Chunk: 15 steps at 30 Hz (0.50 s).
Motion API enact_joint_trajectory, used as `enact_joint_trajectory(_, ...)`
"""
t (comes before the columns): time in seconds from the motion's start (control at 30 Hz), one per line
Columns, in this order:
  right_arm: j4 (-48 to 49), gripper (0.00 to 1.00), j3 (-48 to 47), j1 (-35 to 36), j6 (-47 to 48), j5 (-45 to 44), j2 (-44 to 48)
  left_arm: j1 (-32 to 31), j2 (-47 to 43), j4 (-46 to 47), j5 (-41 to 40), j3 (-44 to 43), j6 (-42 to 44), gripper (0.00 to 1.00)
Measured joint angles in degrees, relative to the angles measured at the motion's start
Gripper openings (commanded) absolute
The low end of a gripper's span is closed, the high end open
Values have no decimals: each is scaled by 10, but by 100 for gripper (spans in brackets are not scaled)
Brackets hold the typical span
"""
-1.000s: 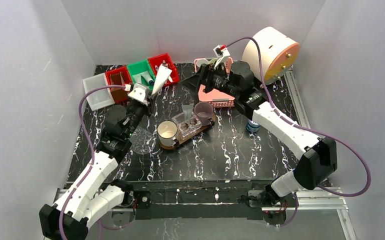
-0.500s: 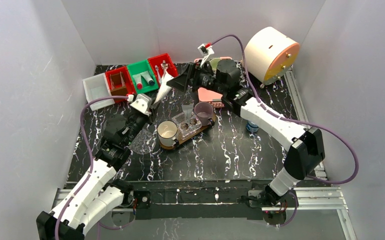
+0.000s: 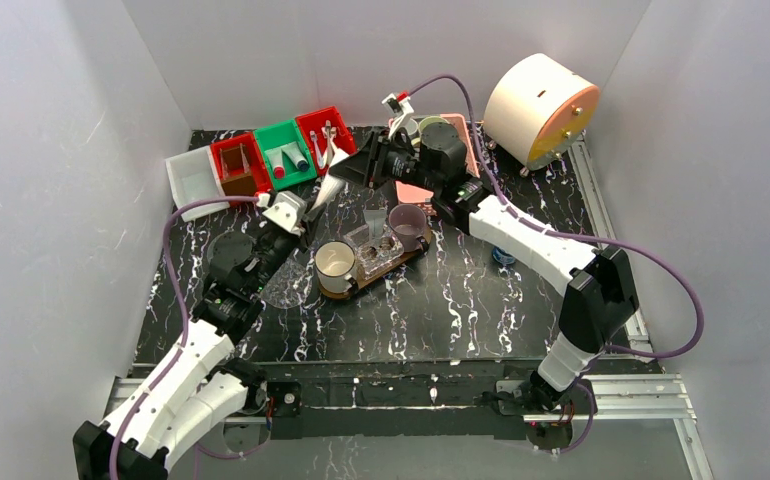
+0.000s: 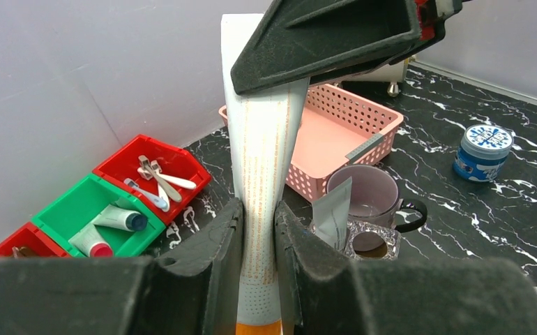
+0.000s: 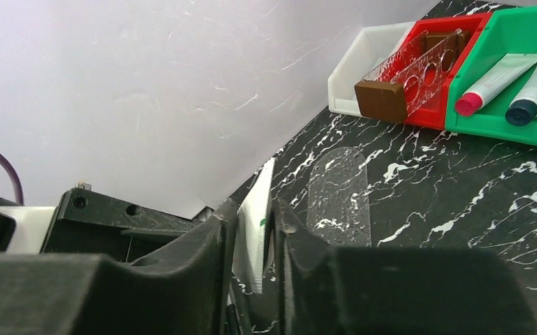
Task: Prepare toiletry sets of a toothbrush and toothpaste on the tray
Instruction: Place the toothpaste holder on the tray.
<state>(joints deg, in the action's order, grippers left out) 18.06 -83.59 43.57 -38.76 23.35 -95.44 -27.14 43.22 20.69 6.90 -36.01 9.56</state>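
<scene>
**Obs.** My left gripper (image 4: 256, 234) pinches the toothpaste tube (image 4: 262, 153) low on its body, flat crimped end up and orange end down. The tube hangs in the air over the far-left part of the bench, between the bins and the tray (image 3: 389, 267), touching neither. My right gripper (image 5: 252, 223) has its jaws either side of the crimped end with little gap. I cannot tell whether its pads bear on the tube.

**Risks.**
- If the left lets go before the right has real purchase, the tube drops, probably against the mugs (a thin, slick crimp makes a poor hold).
- If both grippers pinch while the arms pull apart or twist, the tube buckles or slips free.
- My right forearm runs close behind the purple mug (image 3: 408, 222); a low sweep could tip it.

**Count.**
- Tubes: one held, two lying in the green bin (image 4: 84, 199).
- Mugs on the tray: two, the cream mug (image 3: 335, 266) and the purple one.
- Bins, far-left corner: four (one white, two red, one green).
- Toothbrushes (image 4: 157, 183): several in one red bin, number unclear.
- Pink basket (image 4: 363, 115): one, at the far edge.
- Blue-lidded jar (image 4: 485, 148): one.
</scene>
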Motion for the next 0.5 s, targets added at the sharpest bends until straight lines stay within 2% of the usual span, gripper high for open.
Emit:
enact_joint_trajectory(0.1, 3, 18, 0, -1, -3, 2, 0, 0, -4, 3, 0, 0, 3, 28)
enact_joint_trajectory(0.2, 14, 7, 0, 0, -5, 6, 0, 0, -8, 3, 0, 1, 8, 45)
enact_joint_trajectory(0.27, 15, 2, 0, 0, 0, 7, 0, 0, -10, 7, 0, 1, 11, 52)
enact_joint_trajectory(0.5, 16, 1, 1, 0, 18, 8, 1, 0, -22, 18, -2, 4, 18, 78)
